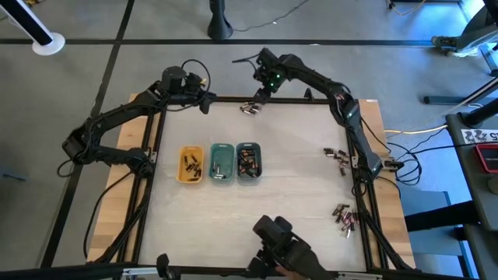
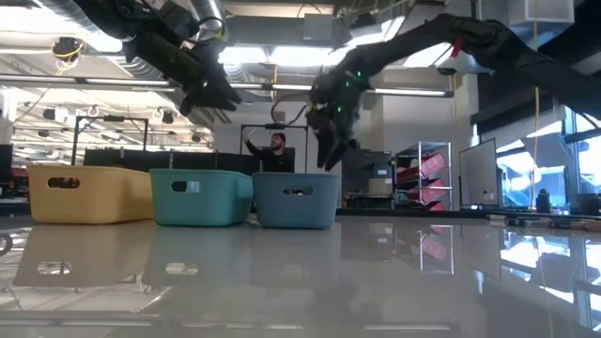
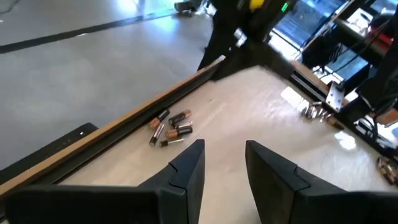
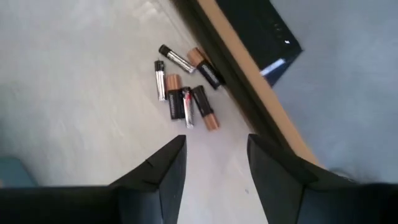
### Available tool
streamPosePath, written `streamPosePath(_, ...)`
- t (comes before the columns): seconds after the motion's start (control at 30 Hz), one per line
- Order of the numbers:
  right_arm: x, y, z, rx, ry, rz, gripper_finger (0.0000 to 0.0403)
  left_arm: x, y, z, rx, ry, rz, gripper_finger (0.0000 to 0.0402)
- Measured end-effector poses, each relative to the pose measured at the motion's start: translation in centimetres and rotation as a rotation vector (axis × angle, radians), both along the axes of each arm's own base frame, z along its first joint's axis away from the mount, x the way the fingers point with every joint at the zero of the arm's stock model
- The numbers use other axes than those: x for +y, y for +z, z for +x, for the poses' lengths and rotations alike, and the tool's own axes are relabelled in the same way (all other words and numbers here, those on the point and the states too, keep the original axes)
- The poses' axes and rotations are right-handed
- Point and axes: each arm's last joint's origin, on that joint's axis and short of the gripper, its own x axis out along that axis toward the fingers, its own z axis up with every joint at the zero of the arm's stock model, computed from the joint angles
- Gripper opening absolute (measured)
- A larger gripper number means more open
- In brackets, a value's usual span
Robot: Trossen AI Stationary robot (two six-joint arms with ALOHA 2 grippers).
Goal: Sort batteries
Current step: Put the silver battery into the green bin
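Six batteries (image 4: 185,87) lie clustered by the table's (image 1: 296,194) far edge; right gripper (image 4: 211,155) hovers above, fingers spread, empty. Descend squarely over one battery only.

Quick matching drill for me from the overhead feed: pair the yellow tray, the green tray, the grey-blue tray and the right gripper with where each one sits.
Things:
1. yellow tray
2. green tray
3. grey-blue tray
4. right gripper

Places:
A. middle of the tray row
B. at the table's far edge, over a loose cluster of batteries
C. row's end nearest the left arm
D. row's end nearest the right arm

Pairs: 1-C, 2-A, 3-D, 4-B
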Motion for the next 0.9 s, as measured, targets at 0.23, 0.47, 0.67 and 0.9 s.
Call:
streamPosePath(0.23, 1.4, 3.9, -2.8, 0.056, 0.0, 0.024, 0.0172, -0.2, -0.2, 1.2, 0.041, -0.076, 0.061, 0.0107)
streamPosePath(0.47, 2.6, 7.5, -5.5, 0.051, -0.045, 0.04, 0.0172, 2.6, 0.0, 5.7, 0.083, -0.161, 0.078, 0.0107)
streamPosePath(0.67, 4.6, 10.1, -7.4, 0.075, -0.039, 0.063, 0.0172, 6.6, -1.0, 10.5, 0.148, -0.256, 0.09, 0.0107)
streamPosePath(0.9, 7.8, 15.1, -11.1, 0.029, -0.087, -0.002, 0.0172, 11.2, -5.9, 15.4, 0.273, -0.312, 0.036, 0.0107)
